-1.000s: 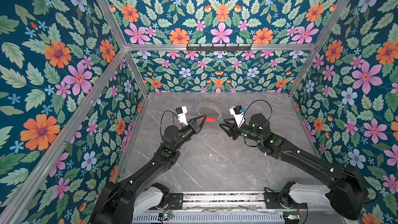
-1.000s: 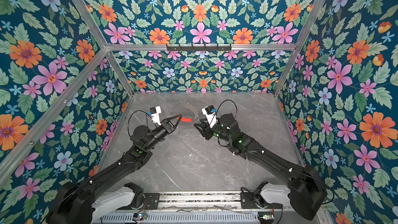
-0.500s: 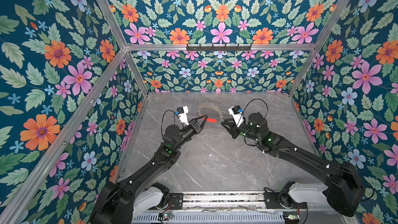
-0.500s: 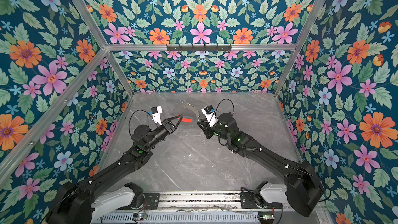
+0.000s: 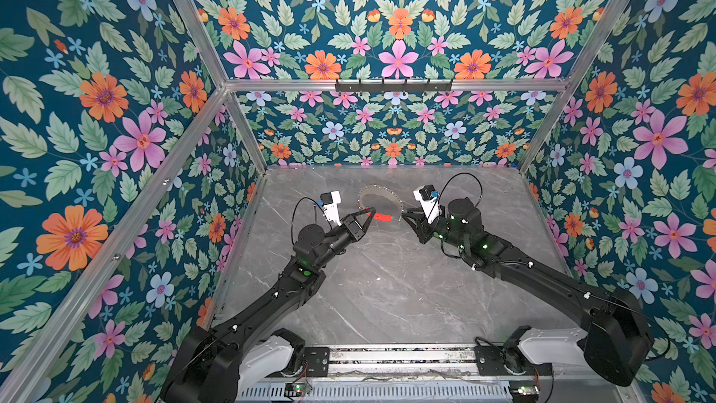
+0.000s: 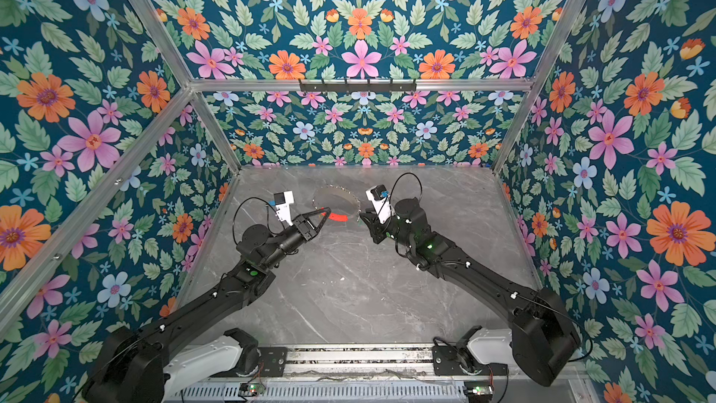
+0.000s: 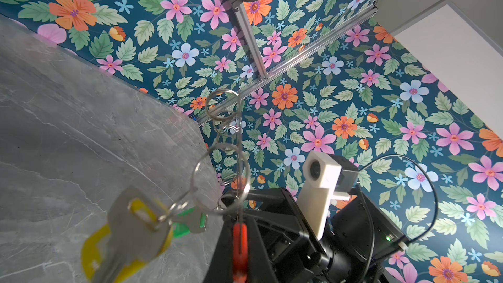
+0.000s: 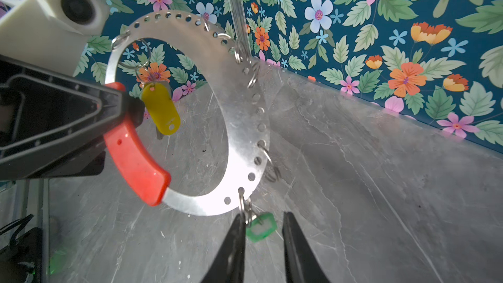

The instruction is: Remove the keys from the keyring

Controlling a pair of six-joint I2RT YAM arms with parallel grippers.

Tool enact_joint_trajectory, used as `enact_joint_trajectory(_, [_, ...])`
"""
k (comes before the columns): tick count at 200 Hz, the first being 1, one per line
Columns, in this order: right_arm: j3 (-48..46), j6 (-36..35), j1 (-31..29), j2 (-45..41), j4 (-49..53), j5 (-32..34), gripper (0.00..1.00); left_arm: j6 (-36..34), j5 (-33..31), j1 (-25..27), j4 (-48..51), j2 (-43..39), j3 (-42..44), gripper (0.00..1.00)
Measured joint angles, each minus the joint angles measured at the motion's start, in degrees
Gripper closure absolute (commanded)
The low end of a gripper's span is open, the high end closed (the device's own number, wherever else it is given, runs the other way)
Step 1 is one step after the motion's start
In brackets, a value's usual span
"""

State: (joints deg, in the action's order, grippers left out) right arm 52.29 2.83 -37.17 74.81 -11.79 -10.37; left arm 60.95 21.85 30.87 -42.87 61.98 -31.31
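The keyring point(image 8: 245, 121) is a flat silver hoop with punched holes, several small rings and a red sleeve point(image 8: 136, 159). It is held up above the table. My left gripper point(image 5: 370, 213) is shut on the red sleeve point(image 7: 240, 240). The yellow key point(image 8: 162, 110) hangs from the hoop beside the left fingers. The green key point(image 8: 260, 227) hangs at the hoop's lower edge. My right gripper point(image 8: 264, 215) stands open around the green key: one finger touches its small ring and a gap shows on the other side. In both top views the grippers face each other across the hoop point(image 5: 377, 197).
The grey marble table point(image 5: 387, 284) is walled on three sides by floral panels point(image 5: 387, 129). A black hook rail point(image 5: 393, 85) runs along the back frame. Both arms reach in from the metal rail point(image 5: 387, 358) at the front edge.
My right gripper has moved in towards the hoop and its jaws have narrowed around the green key. The left gripper has kept its hold on the red sleeve.
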Motion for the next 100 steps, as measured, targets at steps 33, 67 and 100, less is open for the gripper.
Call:
enact_joint_trajectory(33, [0.15, -0.04, 0.11, 0.13, -0.02, -0.79, 0.79, -0.02, 0.09, 0.24, 0.00, 0.00, 0.00, 1.00])
enact_joint_trajectory(67, [0.15, -0.20, 0.09, 0.02, -0.02, -2.43, 0.82, -0.17, 0.28, 0.31, 0.00, 0.00, 0.00, 1.00])
enact_joint_trajectory(100, [0.15, -0.20, 0.09, -0.15, 0.00, -2.91, 0.84, -0.39, 0.24, 0.31, 0.00, 0.00, 0.00, 1.00])
